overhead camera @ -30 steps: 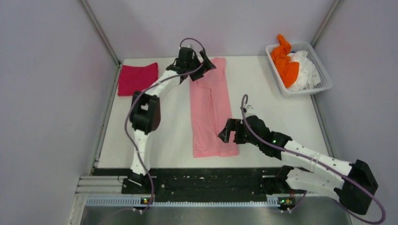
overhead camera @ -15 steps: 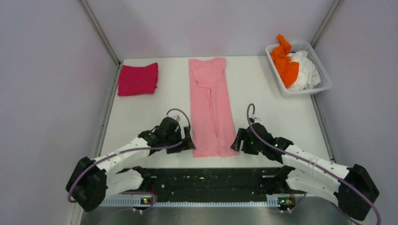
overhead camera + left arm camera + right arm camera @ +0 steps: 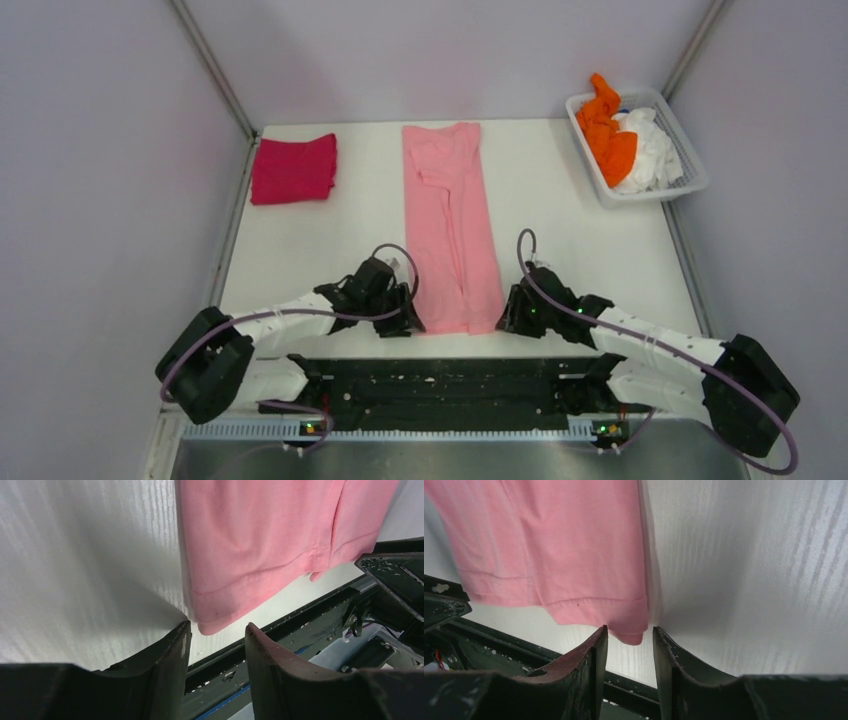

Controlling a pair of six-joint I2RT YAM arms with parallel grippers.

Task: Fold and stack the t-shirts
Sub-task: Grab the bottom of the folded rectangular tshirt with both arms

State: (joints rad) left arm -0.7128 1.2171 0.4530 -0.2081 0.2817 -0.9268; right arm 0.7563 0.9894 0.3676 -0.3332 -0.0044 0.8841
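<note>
The light pink t-shirt [image 3: 452, 220] lies folded into a long narrow strip down the middle of the white table [image 3: 580, 250]. My left gripper [image 3: 408, 318] sits low at its near left corner, my right gripper [image 3: 507, 318] at its near right corner. In the left wrist view the hem corner of the pink t-shirt [image 3: 260, 535] reaches just to the tips of the left gripper [image 3: 217, 626], whose jaws stand apart. In the right wrist view the pink t-shirt [image 3: 559, 540] has its corner between the tips of the right gripper [image 3: 630, 629], with a gap on both sides. A magenta-red t-shirt [image 3: 293, 168] lies folded at the far left.
A white slatted basket [image 3: 690, 180] at the far right holds an orange t-shirt [image 3: 608, 130] and a white t-shirt [image 3: 652, 150]. The black mounting rail [image 3: 440, 385] runs just in front of both grippers along the near edge. Grey walls close in both sides.
The left arm swung back from the shirt's far end to its near left corner. The right gripper slid to the near right corner. Both pairs of jaws have narrowed.
</note>
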